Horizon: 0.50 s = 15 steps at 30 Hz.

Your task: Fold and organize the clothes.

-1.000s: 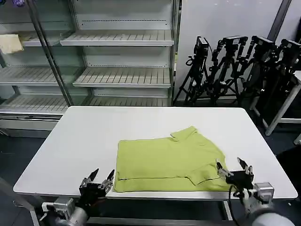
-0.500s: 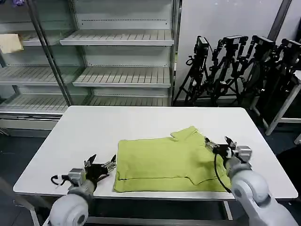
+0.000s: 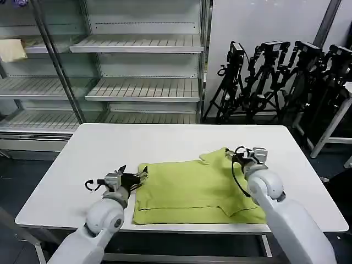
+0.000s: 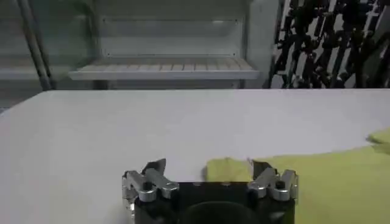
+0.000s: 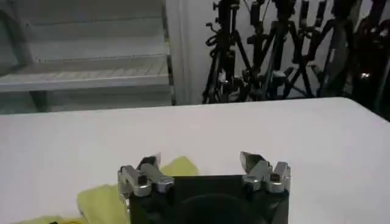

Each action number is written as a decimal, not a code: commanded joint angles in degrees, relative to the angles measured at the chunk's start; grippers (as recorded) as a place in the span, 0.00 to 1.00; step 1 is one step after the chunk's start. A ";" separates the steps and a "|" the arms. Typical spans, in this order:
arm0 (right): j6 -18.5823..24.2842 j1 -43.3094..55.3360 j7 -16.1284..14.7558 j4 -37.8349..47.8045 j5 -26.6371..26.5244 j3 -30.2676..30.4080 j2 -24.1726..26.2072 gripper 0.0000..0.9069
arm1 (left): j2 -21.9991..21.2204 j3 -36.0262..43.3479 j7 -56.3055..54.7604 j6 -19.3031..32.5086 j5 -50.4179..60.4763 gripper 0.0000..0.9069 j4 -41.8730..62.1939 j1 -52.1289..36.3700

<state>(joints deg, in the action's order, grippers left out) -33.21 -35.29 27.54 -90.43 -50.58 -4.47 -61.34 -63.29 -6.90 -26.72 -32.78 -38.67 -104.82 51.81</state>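
On the white counter [image 3: 99,154], toward its near edge and right of centre, lies the lime-green shirt [image 3: 192,187], already brought into a rough rectangle. One sleeve is folded in over the body near the front right corner, and the other sleeve [image 3: 215,155] pokes out at the far edge. The print is not visible, so the printed side seems to face down or inward. Judging by this, the first folds are made, but the shirt is still broad and flat; at least one more fold across its length, and some tidying of the result, appear to remain.

The left tool [image 3: 132,177] hovers at the shirt's far left corner with its fingers spread wide, holding nothing; the left wrist view shows the same corner [image 4: 226,168] lying between the two fingertips. The right tool [image 3: 242,154] sits just beside the unfolded sleeve at the far right corner, likewise wide and empty, and the right wrist view shows a flap of green cloth [image 5: 177,167] just ahead of it. Both look placed to pinch the far edge.

Little stands in the way, since the counter around the shirt is bare. Behind it stands a glass-fronted shelf unit [image 3: 137,66] with a small pale yellow cloth [image 3: 12,50] on an upper shelf, and a cluster of black tripods [image 3: 280,77] stands to the right, all well apart from the work.
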 commanded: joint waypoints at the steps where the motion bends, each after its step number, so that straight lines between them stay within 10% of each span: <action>1: -0.17 7.74 0.05 10.48 -1.43 3.93 -3.29 1.00 | -1.25 3.36 -0.68 -0.28 -0.26 1.00 6.16 -6.53; 7: -0.18 9.69 -0.24 15.70 -1.61 5.00 -5.71 0.97 | -2.42 3.25 -0.55 -0.34 -0.69 0.98 9.37 -7.11; 9: -0.18 9.72 -0.34 16.42 -1.62 5.02 -6.02 0.67 | -2.34 3.14 -0.50 -0.34 -1.60 0.30 9.18 -6.55; 10: -0.19 9.66 -0.38 16.55 -1.66 5.06 -6.03 0.13 | -2.30 3.12 -0.41 -0.35 -1.84 0.08 8.98 -6.35; 15: -0.19 8.97 -0.31 16.63 -2.86 5.17 -5.74 0.00 | -2.02 2.61 0.89 -0.37 -4.48 0.04 8.37 -5.17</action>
<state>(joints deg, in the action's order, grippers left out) -33.18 -28.76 27.22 -78.24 -52.58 -0.64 -65.43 -64.81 -5.04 -26.27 -33.06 -41.06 -98.47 47.62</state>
